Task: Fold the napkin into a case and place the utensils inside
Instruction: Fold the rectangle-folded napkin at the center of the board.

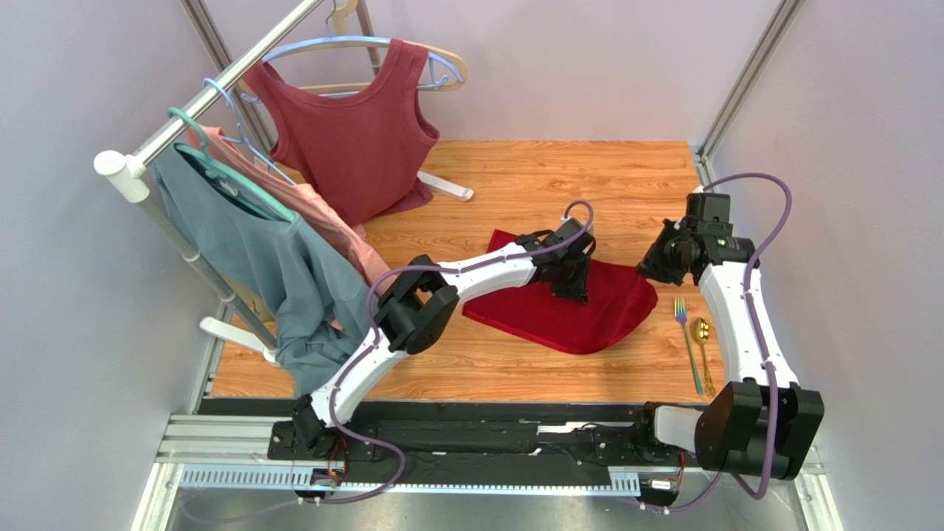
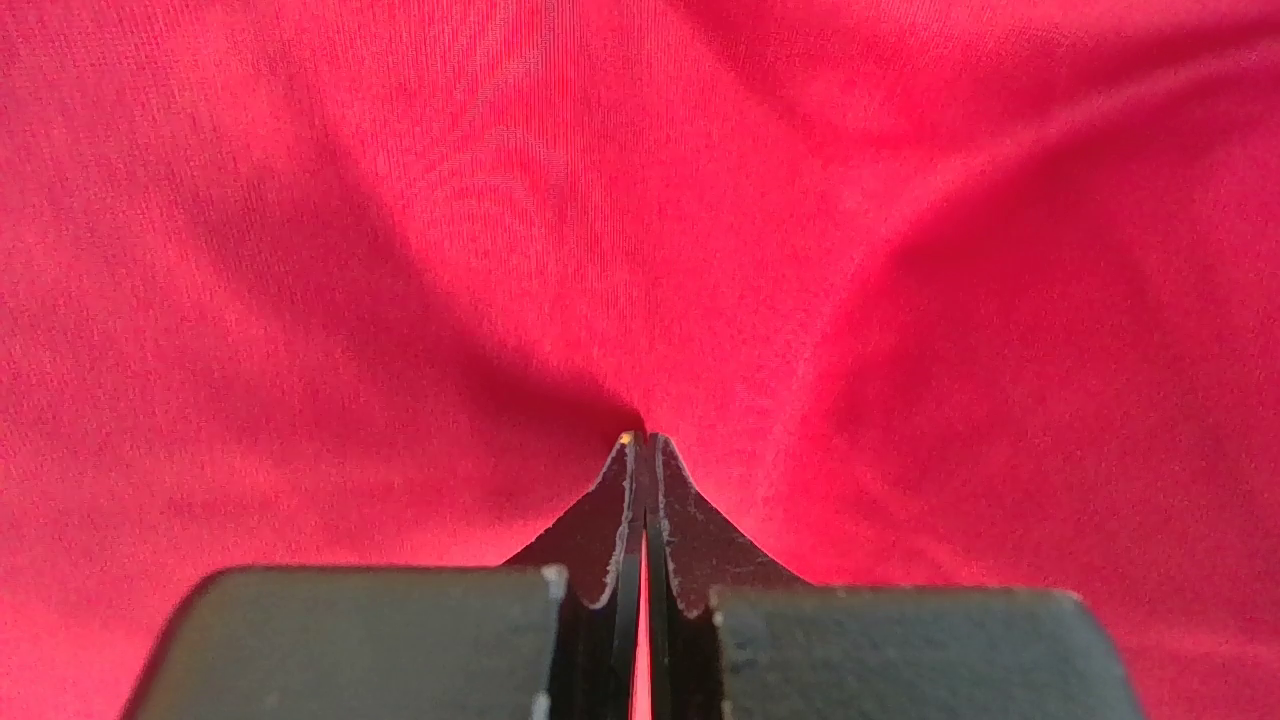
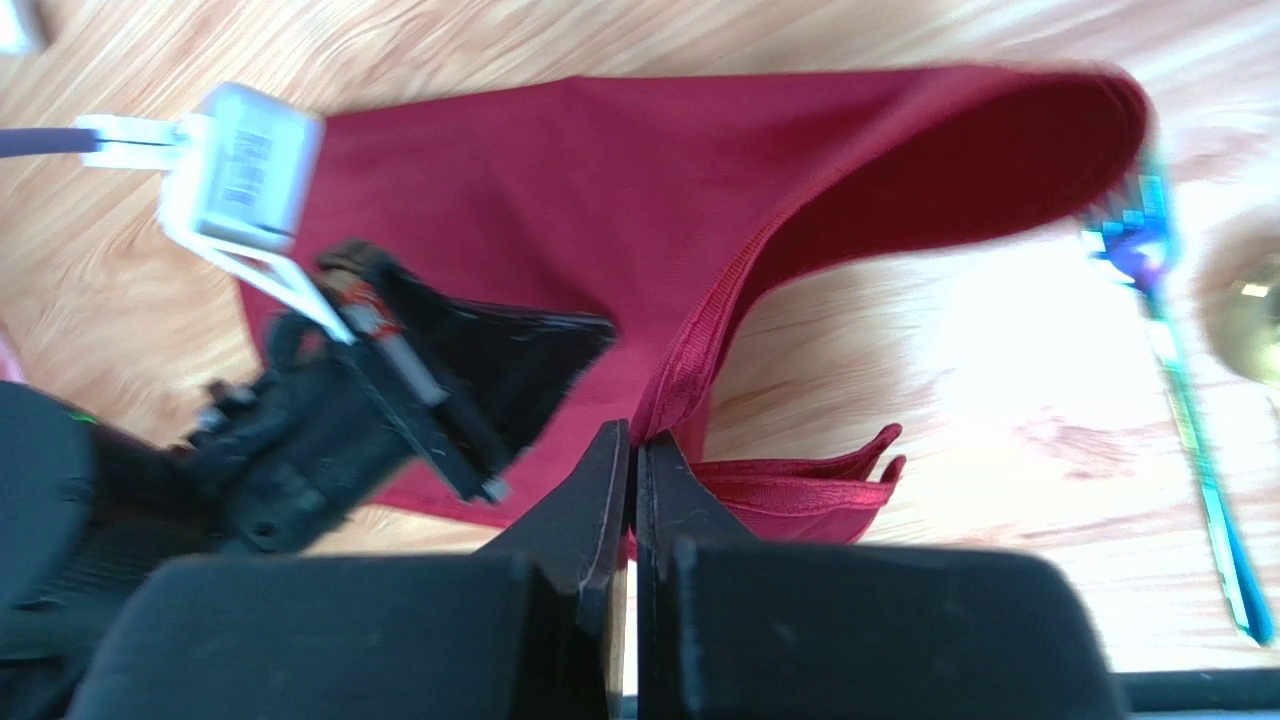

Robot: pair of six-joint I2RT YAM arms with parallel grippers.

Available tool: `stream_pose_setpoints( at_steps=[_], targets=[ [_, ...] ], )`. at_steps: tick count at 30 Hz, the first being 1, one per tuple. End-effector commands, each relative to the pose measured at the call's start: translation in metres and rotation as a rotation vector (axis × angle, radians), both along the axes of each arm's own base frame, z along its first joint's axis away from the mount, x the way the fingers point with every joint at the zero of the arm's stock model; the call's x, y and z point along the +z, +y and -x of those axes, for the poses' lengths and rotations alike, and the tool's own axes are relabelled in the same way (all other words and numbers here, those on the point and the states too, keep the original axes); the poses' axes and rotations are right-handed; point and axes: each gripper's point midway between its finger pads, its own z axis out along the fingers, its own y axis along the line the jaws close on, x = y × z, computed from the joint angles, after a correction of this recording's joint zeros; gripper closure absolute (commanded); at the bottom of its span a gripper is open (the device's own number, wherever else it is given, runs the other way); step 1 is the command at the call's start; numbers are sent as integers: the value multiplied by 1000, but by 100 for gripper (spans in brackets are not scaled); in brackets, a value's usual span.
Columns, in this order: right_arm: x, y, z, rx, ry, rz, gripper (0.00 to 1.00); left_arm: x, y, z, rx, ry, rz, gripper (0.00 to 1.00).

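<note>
The crimson napkin (image 1: 554,310) lies partly folded on the wooden table. My left gripper (image 1: 575,294) stands on its middle, jaws shut and pinching the cloth, which puckers round the tips in the left wrist view (image 2: 646,438). My right gripper (image 1: 649,269) is shut on the napkin's hemmed edge (image 3: 684,375) at its far right side and holds that edge lifted, so the cloth (image 3: 781,165) curls over. A rainbow-coloured fork (image 1: 689,341) and gold spoon (image 1: 705,345) lie side by side to the right of the napkin; they also show in the right wrist view, fork (image 3: 1187,405), spoon (image 3: 1255,308). No finished case shows.
A clothes rack stands at the left with a maroon sleeveless top (image 1: 355,133), a grey-teal shirt (image 1: 260,254) and a pink garment (image 1: 321,216). Its white foot (image 1: 445,184) rests on the far table. Walls close in on the left, back and right.
</note>
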Motion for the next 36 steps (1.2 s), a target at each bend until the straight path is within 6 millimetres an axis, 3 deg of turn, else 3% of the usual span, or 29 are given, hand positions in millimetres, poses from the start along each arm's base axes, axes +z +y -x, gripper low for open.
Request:
stream_pose_setpoints(
  at_steps=[1,3,4,5,7,9,10,11,14,19,22,25,30,31,32,33,36],
  targets=[
    [19,29,-10,78,-42,-63,100,80,31,-4,-42,-196,2,100],
    [23,37,-15,102,-52,-65,100,80,64,-10,-47,-209,-54,99],
    [23,45,-16,128,-47,-64,100,102,78,-14,-34,-235,-48,99],
    [25,54,-21,154,-55,-62,100,89,108,-20,-3,-203,-116,99],
    [26,68,-24,194,-61,-64,100,92,133,-23,-8,-198,-132,99],
    [28,79,-31,224,-59,-74,100,64,166,-21,-6,-184,-223,100],
    [29,89,-31,251,-61,-73,100,60,173,-17,-6,-191,-237,100],
    [29,93,-32,261,-60,-67,100,41,181,-9,-12,-171,-254,100],
    [33,108,-39,280,-64,-68,100,11,179,10,-20,-91,-232,100],
    [35,123,-43,302,-59,-83,100,-22,151,35,-34,-18,-221,100],
    [33,127,-44,314,-47,-100,100,-20,122,45,-35,16,-155,100],
    [28,129,-41,329,-34,-100,100,-10,110,48,-24,10,-121,100],
    [13,138,-33,374,-7,-143,100,5,143,39,16,-54,-173,100],
    [11,141,-31,388,-4,-142,100,22,151,38,25,-76,-160,100],
    [8,145,-30,402,4,-143,100,21,165,40,23,-81,-185,100],
    [5,152,-27,428,13,-156,100,37,176,34,48,-110,-174,100],
    [-5,168,-21,487,36,-177,100,32,217,35,90,-105,-240,100]
  ],
)
